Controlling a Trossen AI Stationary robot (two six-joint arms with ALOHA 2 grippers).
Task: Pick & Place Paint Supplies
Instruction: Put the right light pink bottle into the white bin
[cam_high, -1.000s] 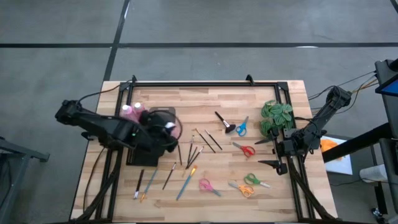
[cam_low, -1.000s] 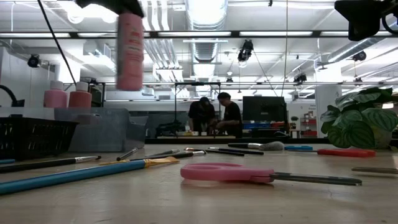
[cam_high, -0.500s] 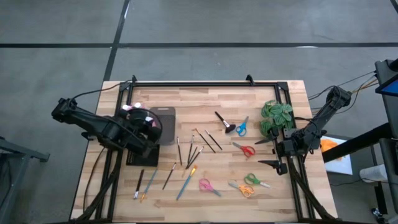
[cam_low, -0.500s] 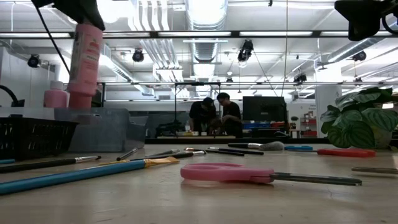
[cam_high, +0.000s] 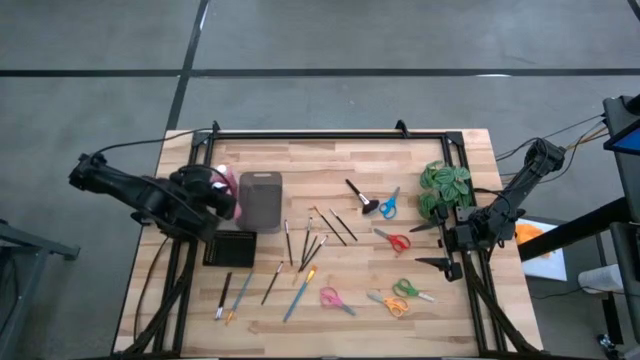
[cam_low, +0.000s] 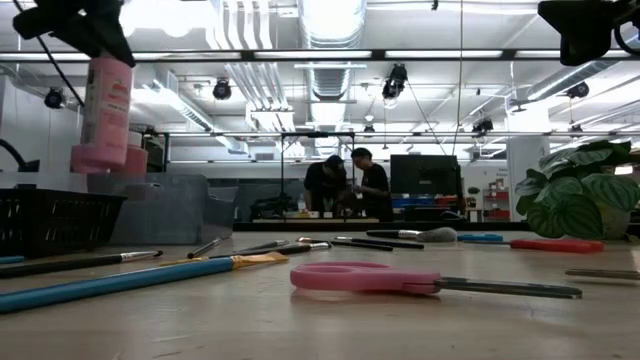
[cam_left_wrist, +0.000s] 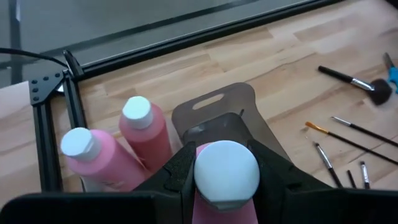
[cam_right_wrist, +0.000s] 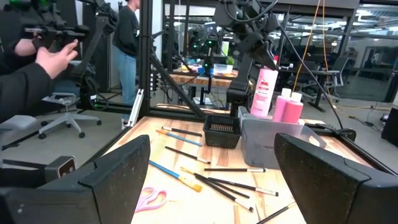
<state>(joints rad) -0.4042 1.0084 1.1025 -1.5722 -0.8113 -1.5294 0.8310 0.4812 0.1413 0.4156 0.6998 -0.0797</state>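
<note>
Left claw (cam_left_wrist: 227, 177) clamped on a pink bottle (cam_low: 106, 100) just under its white cap, held upright in the air over the left rear part of the bench (cam_high: 330, 165). Bottle hanging beside two more pink bottles (cam_left_wrist: 121, 149) with white caps, standing side by side on the wood next to the grey bin (cam_high: 261, 201). In the right wrist view, the held bottle (cam_right_wrist: 263, 91) clearly higher than the standing pair and apart from them. Small black basket (cam_high: 229, 248) just in front of the grey bin, toward the near edge.

Thin paintbrushes (cam_high: 318, 237) fanned out across the middle of the bench; a few more, among them a blue-handled brush (cam_high: 298, 296), lying nearer the front edge. Stubby black brush (cam_high: 359, 195) flat on the wood right of centre, close to blue scissors (cam_high: 389, 204). Red scissors (cam_high: 394, 240), pink scissors (cam_high: 334, 298), and green and orange pairs scattered over the right half. Green leafy plant (cam_high: 445, 188) at the right edge.

Right claw (cam_high: 433, 246) spread fully wide, empty, parked at the right side of the bench beside the plant, well apart from every supply.

People visible in the room beyond the bench (cam_low: 345, 186).
</note>
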